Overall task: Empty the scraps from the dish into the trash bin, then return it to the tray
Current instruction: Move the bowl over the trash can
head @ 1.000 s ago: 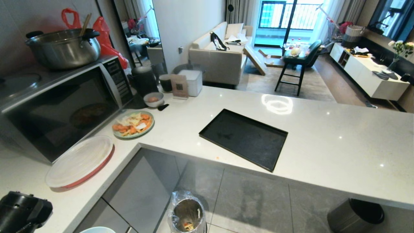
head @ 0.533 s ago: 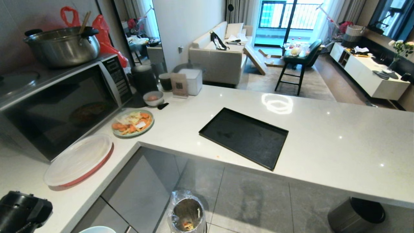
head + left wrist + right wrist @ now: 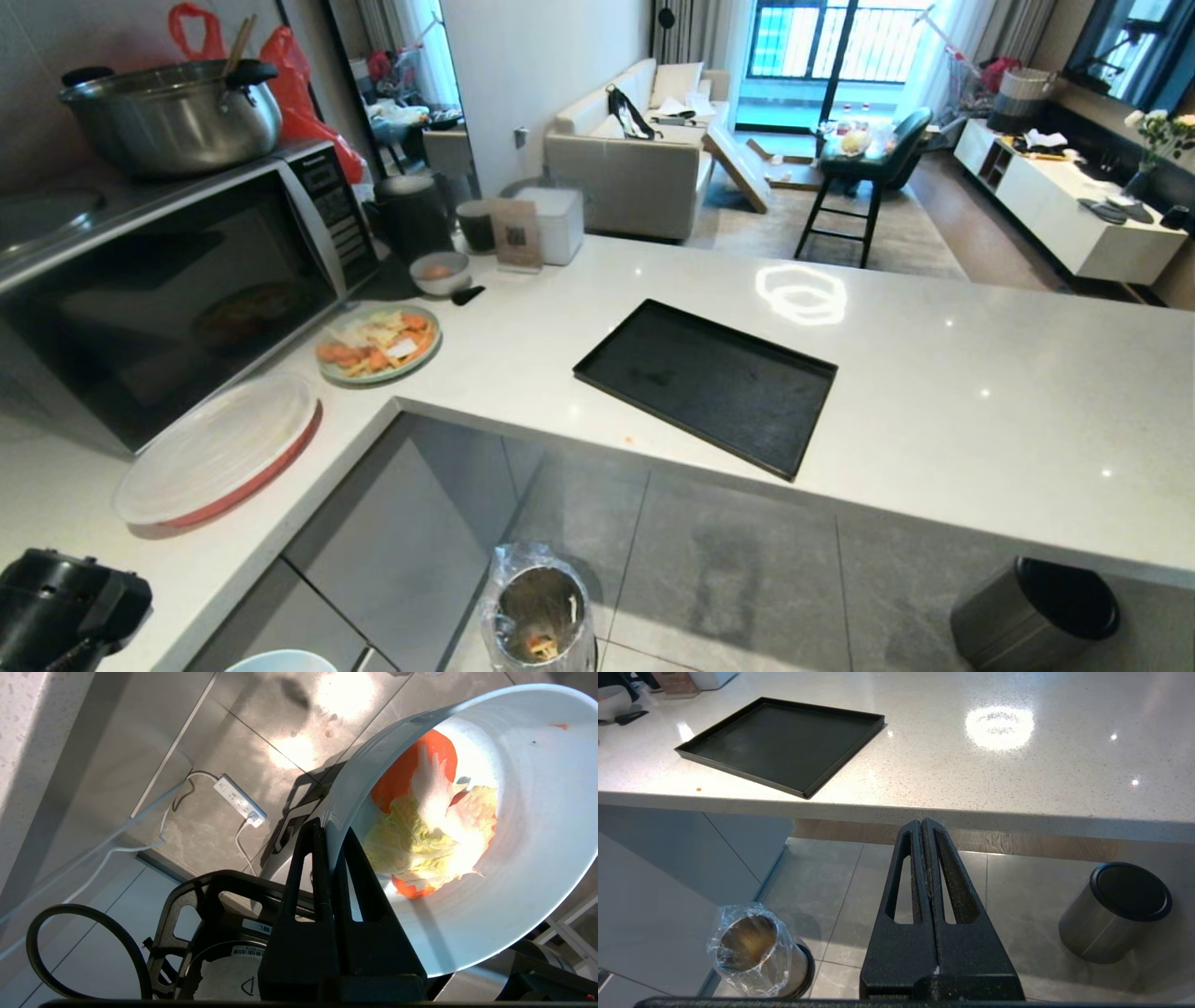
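Dish (image 3: 490, 858): your left gripper (image 3: 329, 835) is clamped on its rim, low at near left over floor tiles; scraps (image 3: 430, 830) of carrot and pale leaf lie inside. Right gripper (image 3: 923, 828): fingers pressed together, holding nothing, below the counter edge (image 3: 896, 807). Trash bin (image 3: 540, 611): lined, on the floor near centre, open tile around it. Second grey bin (image 3: 1032, 611): near right, well apart. Tray (image 3: 705, 383): bare, just behind the counter's front edge. Microwave (image 3: 168, 280) and green plate (image 3: 378, 345): far left.
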`<state>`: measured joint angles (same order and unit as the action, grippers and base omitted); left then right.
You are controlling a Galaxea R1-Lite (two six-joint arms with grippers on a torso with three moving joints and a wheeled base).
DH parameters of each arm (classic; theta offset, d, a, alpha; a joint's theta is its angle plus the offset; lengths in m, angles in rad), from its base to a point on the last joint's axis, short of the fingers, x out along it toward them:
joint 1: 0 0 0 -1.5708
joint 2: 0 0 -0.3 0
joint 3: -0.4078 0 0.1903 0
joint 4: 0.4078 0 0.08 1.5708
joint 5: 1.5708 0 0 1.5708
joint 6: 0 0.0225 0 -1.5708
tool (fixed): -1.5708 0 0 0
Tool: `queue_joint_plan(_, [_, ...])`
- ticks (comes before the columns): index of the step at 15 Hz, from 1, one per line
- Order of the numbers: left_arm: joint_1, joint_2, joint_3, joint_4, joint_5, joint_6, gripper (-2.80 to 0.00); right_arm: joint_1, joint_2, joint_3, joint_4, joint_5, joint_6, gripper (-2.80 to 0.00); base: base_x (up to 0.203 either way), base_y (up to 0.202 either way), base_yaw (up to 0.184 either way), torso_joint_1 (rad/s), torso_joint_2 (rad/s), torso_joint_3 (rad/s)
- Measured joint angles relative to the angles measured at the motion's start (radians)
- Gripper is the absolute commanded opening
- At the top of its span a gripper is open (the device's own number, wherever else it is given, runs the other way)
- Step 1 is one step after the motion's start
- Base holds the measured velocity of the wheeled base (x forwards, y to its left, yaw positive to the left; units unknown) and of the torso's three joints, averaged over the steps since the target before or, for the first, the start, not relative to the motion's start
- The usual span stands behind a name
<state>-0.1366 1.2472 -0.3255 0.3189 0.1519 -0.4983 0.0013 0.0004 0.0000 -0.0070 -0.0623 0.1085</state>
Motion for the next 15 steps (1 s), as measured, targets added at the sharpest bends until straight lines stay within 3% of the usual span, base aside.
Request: queue_joint_plan(15, [-0.028,-0.015,0.008,0.002,0.003,-0.002,-2.80,0.000,0.000,0.000,0.001,0.000,0.000,-2.80,0.000,0.000,0.000,-0.134,0.33,0.197])
